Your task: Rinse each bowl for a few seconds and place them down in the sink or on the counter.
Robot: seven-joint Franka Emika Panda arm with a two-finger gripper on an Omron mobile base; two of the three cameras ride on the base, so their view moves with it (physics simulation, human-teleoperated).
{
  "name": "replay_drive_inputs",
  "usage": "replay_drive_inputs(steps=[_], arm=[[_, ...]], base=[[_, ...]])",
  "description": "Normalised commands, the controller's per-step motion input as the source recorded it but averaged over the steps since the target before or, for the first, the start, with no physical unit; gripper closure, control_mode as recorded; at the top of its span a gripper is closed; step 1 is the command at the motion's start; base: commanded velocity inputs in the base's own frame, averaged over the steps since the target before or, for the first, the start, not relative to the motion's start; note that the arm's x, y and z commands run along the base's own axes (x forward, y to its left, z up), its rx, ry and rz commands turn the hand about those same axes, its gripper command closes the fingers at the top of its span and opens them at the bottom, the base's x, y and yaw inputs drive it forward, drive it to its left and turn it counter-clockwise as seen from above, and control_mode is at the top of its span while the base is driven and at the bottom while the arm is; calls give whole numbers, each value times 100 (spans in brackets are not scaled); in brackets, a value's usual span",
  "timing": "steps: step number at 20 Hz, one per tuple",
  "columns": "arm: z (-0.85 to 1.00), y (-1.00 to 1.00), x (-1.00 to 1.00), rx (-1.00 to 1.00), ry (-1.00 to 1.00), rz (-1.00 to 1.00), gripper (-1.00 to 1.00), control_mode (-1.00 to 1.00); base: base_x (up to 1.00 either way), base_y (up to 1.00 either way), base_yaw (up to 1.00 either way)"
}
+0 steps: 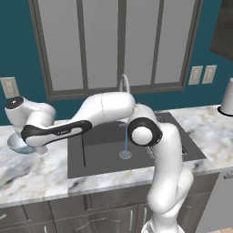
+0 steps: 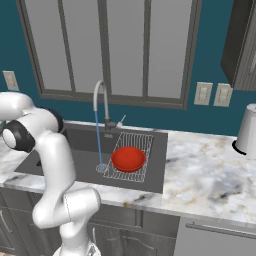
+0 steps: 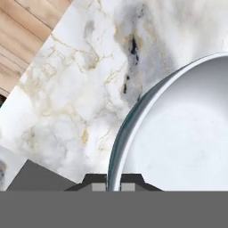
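The claw (image 3: 114, 187) is pinching tight on the rim of the pale bowl (image 3: 178, 133), which is sitting over the marble counter (image 1: 32, 168) left of the sink (image 1: 104, 159). Further right, the red bowl (image 2: 128, 158) is lying on the wire rack (image 2: 140, 142) while the tap (image 2: 100, 100) is running.

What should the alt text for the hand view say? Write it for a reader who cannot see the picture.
Close-up from the robot's hand, shut on the rim of a pale blue-grey bowl with a whitish inside, which takes up the right and lower part of the view. Beneath it lies the white and grey veined marble counter, with a strip of wooden floor at the upper left corner.
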Motion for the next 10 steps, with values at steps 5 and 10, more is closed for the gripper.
replay_drive_inputs(steps=[5, 10], arm=[[21, -58, -14, 0, 6, -26, 100, -100], [-2, -78, -27, 4, 1, -19, 100, -100]], base=[[0, 0, 0], [0, 0, 0]])
